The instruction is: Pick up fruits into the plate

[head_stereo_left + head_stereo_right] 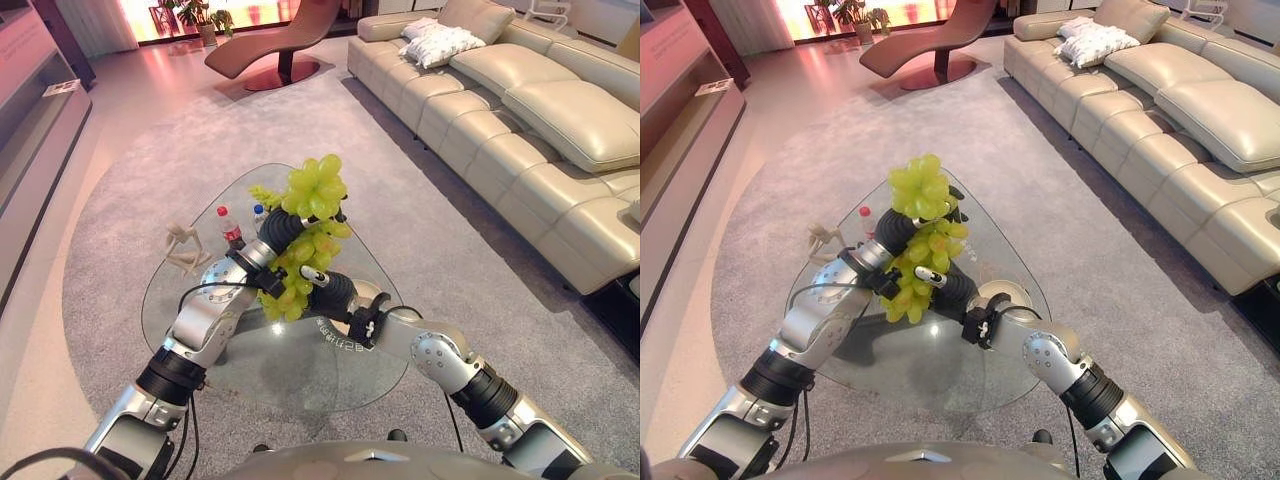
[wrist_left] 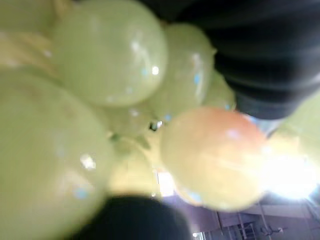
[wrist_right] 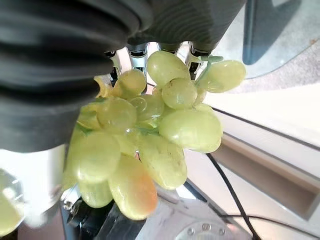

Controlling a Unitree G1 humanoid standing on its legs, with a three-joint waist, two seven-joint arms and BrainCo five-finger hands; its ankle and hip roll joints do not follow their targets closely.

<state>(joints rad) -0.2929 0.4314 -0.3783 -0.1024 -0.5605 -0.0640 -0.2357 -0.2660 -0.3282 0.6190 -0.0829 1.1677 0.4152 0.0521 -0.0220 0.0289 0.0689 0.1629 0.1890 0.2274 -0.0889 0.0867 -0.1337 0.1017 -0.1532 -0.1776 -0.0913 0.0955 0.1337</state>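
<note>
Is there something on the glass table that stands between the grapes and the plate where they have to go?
Nothing visible does. The left hand and the right hand hold the grapes above the glass table. The plate lies beside the right wrist; the bottles stand on the other side.

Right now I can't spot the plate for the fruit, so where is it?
The plate sits on the glass table toward the robot's right, just behind the right robot hand, partly hidden by it and the grapes.
</note>
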